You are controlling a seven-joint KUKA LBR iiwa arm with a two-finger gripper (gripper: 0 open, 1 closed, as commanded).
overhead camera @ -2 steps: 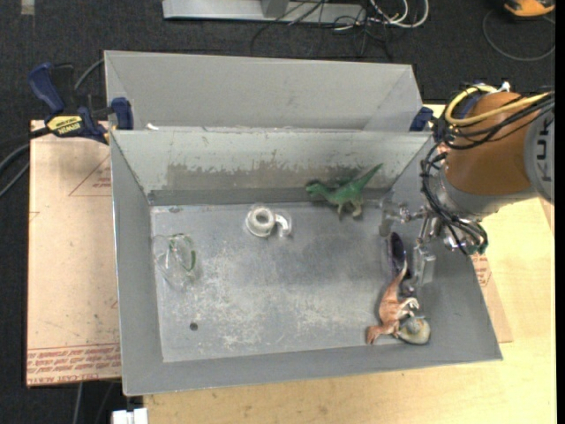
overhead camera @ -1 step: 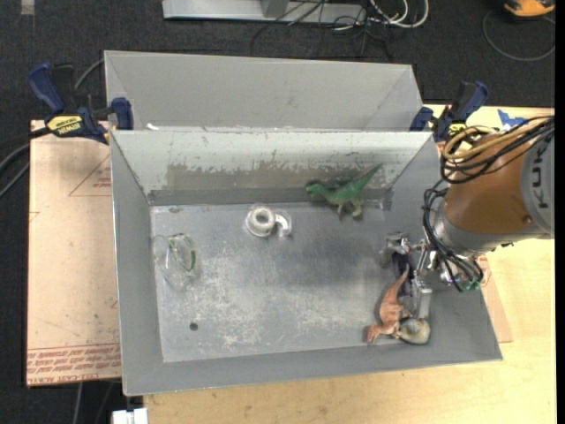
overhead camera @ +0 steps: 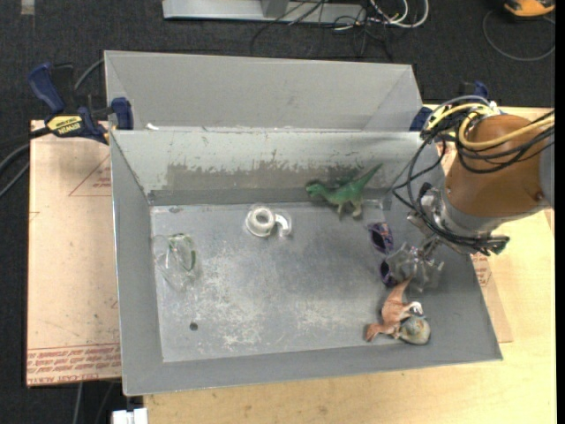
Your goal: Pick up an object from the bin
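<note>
The arm (overhead camera: 490,179), under its orange cover, is reaching in from the right. Its gripper (overhead camera: 415,270) is hanging low over the right end of the bin (overhead camera: 291,303), close to the right wall. The view is not showing how far the gripper is open, so I cannot tell that, nor whether it is gripping anything.

Nearest to it, a tan dinosaur (overhead camera: 395,312) is lying on the bin floor just below the gripper in the view, toward the front right corner. A small greyish ball (overhead camera: 416,329) is resting against the dinosaur's right side. A purple piece (overhead camera: 381,235) is lying just to the left of the gripper; whether the two are touching cannot be told.

The other things are lying well apart from the gripper. A green dinosaur (overhead camera: 340,193) is sitting against the back wall, right of centre. A white ring (overhead camera: 262,221) is lying near the back, about mid-bin. A clear plastic thing (overhead camera: 181,256) is lying by the left wall.
</note>
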